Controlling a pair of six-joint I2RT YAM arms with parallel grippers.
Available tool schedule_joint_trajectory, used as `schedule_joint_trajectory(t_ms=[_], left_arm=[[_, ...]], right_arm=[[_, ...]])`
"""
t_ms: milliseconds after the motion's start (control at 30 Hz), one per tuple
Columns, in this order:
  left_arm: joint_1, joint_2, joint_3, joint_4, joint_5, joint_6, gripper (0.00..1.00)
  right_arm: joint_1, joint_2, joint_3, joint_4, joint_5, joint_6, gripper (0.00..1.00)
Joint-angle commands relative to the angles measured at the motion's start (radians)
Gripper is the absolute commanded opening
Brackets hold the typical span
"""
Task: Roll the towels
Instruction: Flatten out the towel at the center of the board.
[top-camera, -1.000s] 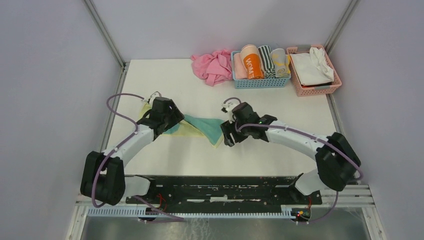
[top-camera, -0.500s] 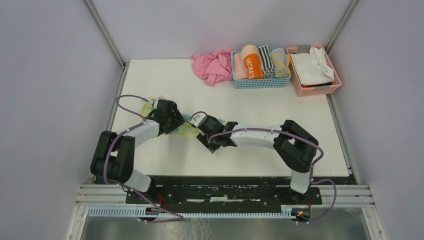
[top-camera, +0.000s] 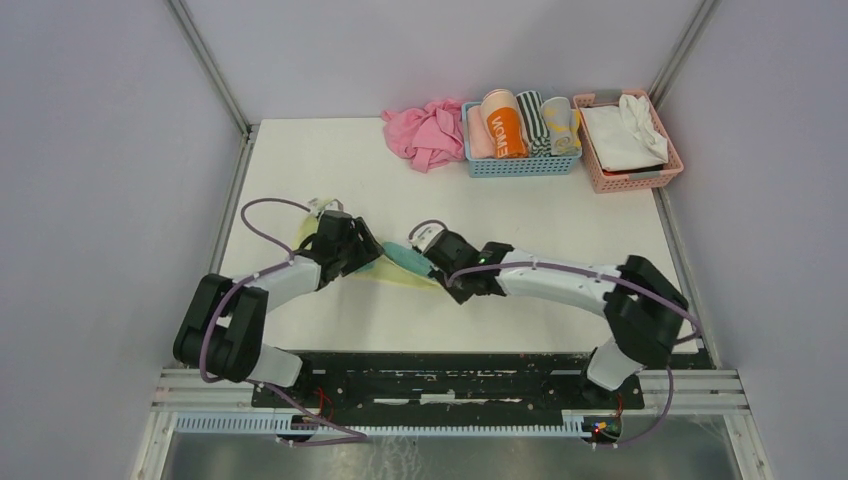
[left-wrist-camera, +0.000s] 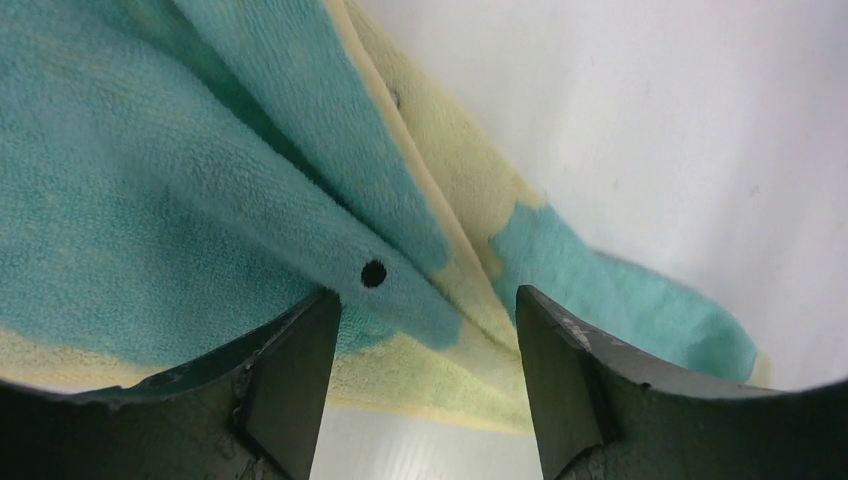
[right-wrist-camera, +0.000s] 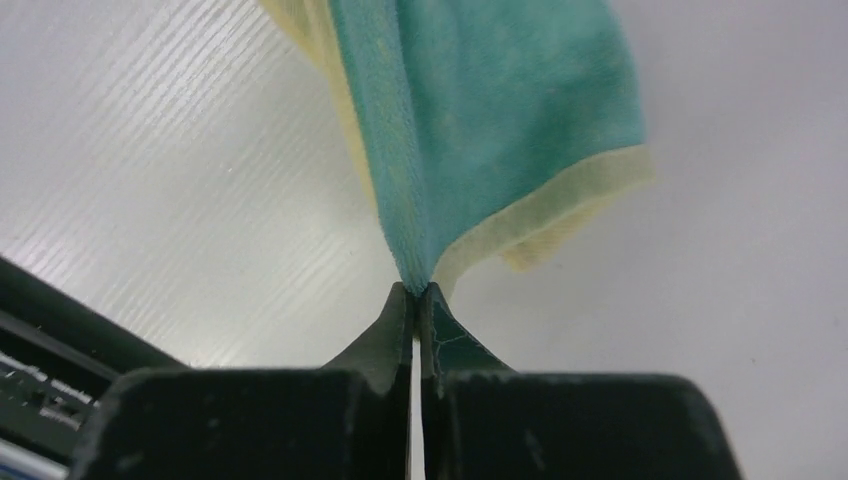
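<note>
Right pincer (right-wrist-camera: 415, 290) nipped towel (right-wrist-camera: 480, 120); pink cloth (top-camera: 425, 132) distant.

Towel (top-camera: 400, 258): pale yellow terry, showing a large teal figure.
Pose: lying bunched, folding over itself, stretching left to right.
Place: sitting near, left of centre.
Right corner: being pinched by the right gripper (right-wrist-camera: 415, 290).

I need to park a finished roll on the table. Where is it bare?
Bare: the back-left corner beside the pink cloth; the strip between the blue basket and the right arm; the near edge of the table below the yellow towel. Crowded: mid-left, where the left gripper and right gripper meet on that towel.
</note>
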Motion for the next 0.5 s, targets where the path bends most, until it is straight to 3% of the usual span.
schedule_joint_trajectory(t_ms=[0, 133, 267, 367, 467], left_arm=[[-0.080, -0.058, -0.084, -0.078, 0.081, -0.018, 0.73], [-0.162, -0.132, -0.114, -0.080, 0.097, -0.063, 0.73], [-0.241, -0.164, -0.126, -0.059, 0.132, -0.113, 0.74], [-0.259, -0.169, -0.123, -0.025, 0.180, -0.132, 0.75], [-0.259, -0.191, -0.092, -0.050, 0.176, -0.128, 0.76]], right_arm=[[-0.108, -0.195, 0.027, -0.137, -0.044, 0.035, 0.00], [-0.282, -0.220, 0.101, -0.183, -0.088, 0.025, 0.00], [-0.437, -0.109, 0.241, -0.182, -0.021, 0.015, 0.01], [-0.499, -0.018, 0.333, -0.162, 0.067, 0.032, 0.08], [-0.518, 0.014, 0.369, -0.137, 0.106, 0.040, 0.29]])
